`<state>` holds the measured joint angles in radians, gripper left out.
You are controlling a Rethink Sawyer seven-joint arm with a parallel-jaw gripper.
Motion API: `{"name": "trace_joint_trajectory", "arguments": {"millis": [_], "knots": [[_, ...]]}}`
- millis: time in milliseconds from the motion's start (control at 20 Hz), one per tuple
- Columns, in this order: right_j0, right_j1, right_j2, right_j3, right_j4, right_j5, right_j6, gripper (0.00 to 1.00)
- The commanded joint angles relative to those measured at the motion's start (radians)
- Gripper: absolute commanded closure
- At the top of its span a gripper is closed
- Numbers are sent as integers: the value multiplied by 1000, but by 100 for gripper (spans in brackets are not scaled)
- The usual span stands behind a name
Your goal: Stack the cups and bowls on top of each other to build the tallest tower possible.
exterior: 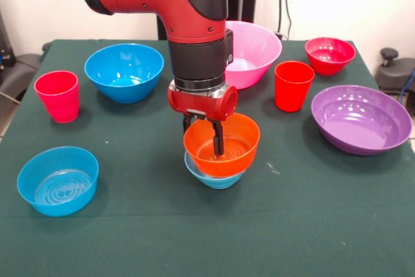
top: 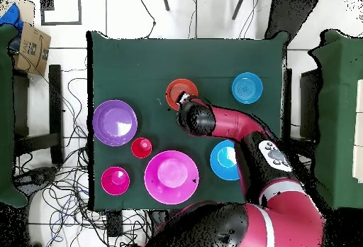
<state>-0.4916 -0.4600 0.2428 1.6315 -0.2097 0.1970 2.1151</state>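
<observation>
The tower is the small orange bowl (exterior: 222, 144) nested in the small light-blue bowl (exterior: 214, 174) at the table's middle front; its orange bowl also shows in the overhead view (top: 181, 91). My gripper (exterior: 204, 133) is low over the orange bowl's far left rim, open, with one finger inside the bowl and the other at the rim's outer side. The pinkish-red cup (exterior: 57, 95) stands at the left. The orange-red cup (exterior: 293, 85) stands right of centre. The other bowls lie singly: deep blue (exterior: 124, 71), small blue (exterior: 58, 180), large pink (exterior: 249, 53), small red (exterior: 330, 54), purple (exterior: 360, 119).
All stand on a dark green table (exterior: 194, 238). In the overhead view my arm (top: 241, 127) covers the pinkish-red cup and part of the deep blue bowl (top: 225, 160). Chairs and cables surround the table.
</observation>
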Motion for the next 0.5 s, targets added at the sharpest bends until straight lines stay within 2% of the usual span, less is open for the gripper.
{"name": "trace_joint_trajectory", "arguments": {"millis": [50, 300, 500], "knots": [[-5, 11, 74, 4, 4, 98, 12, 0], [-4, 5, 76, 1, 5, 119, 4, 0], [1, -35, 76, 0, 16, 189, -13, 0]]}}
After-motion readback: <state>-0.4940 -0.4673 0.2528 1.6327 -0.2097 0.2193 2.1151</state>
